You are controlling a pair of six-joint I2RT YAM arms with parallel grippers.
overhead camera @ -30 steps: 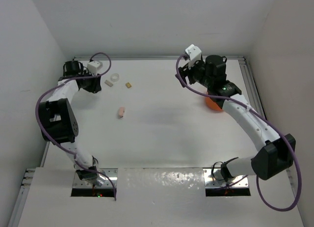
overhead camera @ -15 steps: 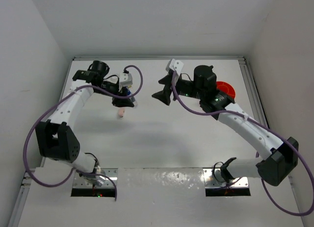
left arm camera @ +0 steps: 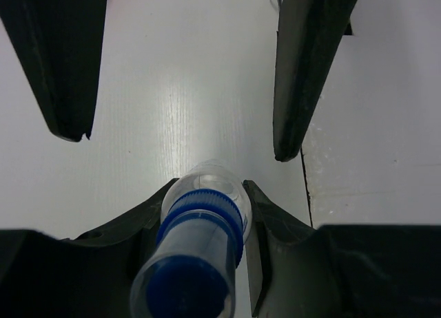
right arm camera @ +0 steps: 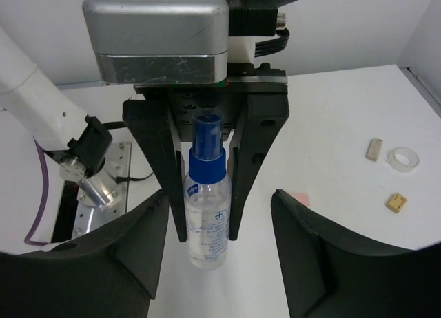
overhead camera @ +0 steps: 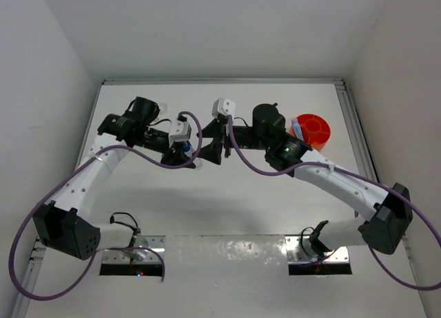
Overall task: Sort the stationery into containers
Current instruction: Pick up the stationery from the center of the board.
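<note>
Surface: white table (overhead camera: 234,201), bare across the middle and lower part of the top view; white walls close it in at left, back and right.
Right edge: a metal rail (overhead camera: 353,122) runs along the table's right side, just beside the tub.
Left gripper (overhead camera: 187,151): closed on the blue-capped bottle (right arm camera: 207,208). Its fingers clamp the clear body on both sides, cap end toward the wrist, near the centre of the top view.
Right gripper (left arm camera: 178,142): spread wide, facing the left one; its fingers stand either side of the bottle's line and touch nothing.
Orange tub (overhead camera: 324,133): right of centre in the upper half of the top view, behind the right arm; something pink and blue leans inside, too small to name.
Loose items: at the right of the right wrist view lie a pale beige block (right arm camera: 374,148), a clear tape ring (right arm camera: 403,160) and a tan block (right arm camera: 395,203), near one another; a pink piece (right arm camera: 300,198) shows partly behind a finger.
Open room: bare table below the grippers, with both arms arching over the middle.
</note>
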